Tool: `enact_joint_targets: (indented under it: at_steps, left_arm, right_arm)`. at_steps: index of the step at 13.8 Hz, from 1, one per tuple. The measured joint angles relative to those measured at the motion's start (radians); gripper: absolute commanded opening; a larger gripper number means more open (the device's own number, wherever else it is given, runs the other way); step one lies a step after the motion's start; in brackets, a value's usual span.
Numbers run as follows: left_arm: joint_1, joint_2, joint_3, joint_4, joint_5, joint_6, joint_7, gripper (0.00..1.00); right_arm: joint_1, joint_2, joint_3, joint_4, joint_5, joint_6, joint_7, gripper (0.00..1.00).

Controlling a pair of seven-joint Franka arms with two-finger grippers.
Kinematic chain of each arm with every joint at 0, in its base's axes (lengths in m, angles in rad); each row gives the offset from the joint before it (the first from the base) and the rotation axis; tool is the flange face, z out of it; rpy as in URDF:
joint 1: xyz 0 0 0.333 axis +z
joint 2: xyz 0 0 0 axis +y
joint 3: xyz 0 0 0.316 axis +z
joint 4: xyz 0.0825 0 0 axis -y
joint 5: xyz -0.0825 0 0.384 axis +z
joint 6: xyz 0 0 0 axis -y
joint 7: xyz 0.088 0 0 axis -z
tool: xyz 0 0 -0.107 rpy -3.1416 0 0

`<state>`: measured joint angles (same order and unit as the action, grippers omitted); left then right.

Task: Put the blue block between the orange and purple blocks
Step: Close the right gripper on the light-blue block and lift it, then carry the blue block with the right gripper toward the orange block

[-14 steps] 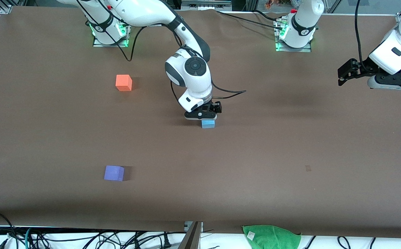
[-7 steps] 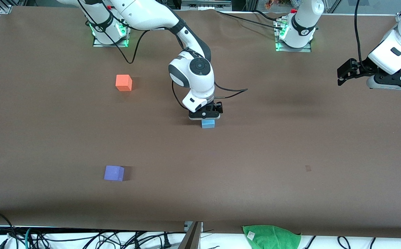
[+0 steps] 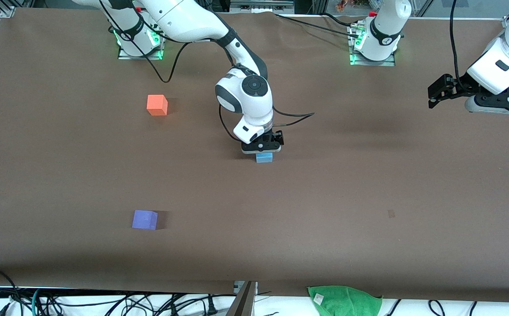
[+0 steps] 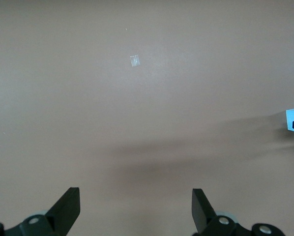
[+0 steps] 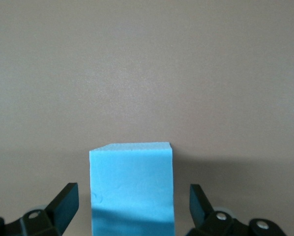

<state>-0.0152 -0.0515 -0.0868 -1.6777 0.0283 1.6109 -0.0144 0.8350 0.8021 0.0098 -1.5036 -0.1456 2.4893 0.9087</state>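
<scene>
Blue block [image 5: 131, 189] sits between the right gripper's [image 5: 132, 209] spread fingers [image 5: 63, 202].

You have the blue block [image 3: 264, 158], a small sky-blue matte cube, sitting flat on the table near its middle. The orange block [image 3: 157, 105] rests flat toward the right arm's end, farther from the front camera than the blue one. The purple block [image 3: 145, 220] lies flat at that same end, nearest the front camera. All three sit well apart.
</scene>
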Motion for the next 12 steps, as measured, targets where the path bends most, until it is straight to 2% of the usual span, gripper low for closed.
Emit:
enact_joint_targets:
  at_steps: [6,7,10,11,12]
  left_arm:
    - [0.0,0.0,0.0,0.0,0.0,0.0,0.0,1.0]
    - [0.0,0.0,0.0,0.0,0.0,-0.001,0.0,1.0]
    - [0.0,0.0,0.0,0.0,0.0,-0.001,0.0,1.0]
    - [0.0,0.0,0.0,0.0,0.0,-0.001,0.0,1.0]
    - [0.0,0.0,0.0,0.0,0.0,-0.001,0.0,1.0]
  right_arm:
    - [0.001,0.007,-0.001,0.0,-0.027,0.01,0.0,0.99]
    - [0.001,0.008,-0.001,0.0,-0.027,0.01,0.0,0.94]
    - [0.001,0.015,-0.003,0.0,-0.028,0.022,0.0,0.66]
    - [0.001,0.018,-0.003,0.0,-0.028,0.025,0.0,0.61]
    - [0.001,0.018,-0.004,0.0,-0.028,0.027,0.0,0.61]
